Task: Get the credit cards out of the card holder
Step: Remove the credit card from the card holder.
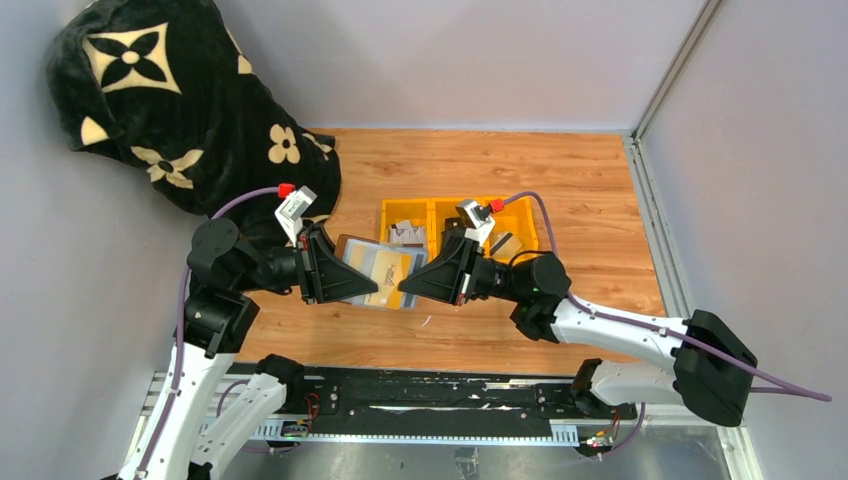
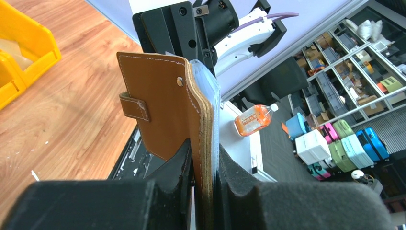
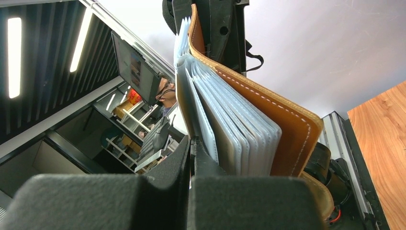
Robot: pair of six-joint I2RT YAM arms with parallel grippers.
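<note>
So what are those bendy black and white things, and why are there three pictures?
They are a robot's left arm and right arm, with pinching claws for hands. One picture looks down from above; the other two come from small cameras on the wrists, showing the claws close up. On the wooden table sits a yellow tray, with a black flowery blanket heaped in the corner. The arms hold a brown card holder: the left claw squeezes its leather cover, the right claw pinches a thin inner page.
</note>
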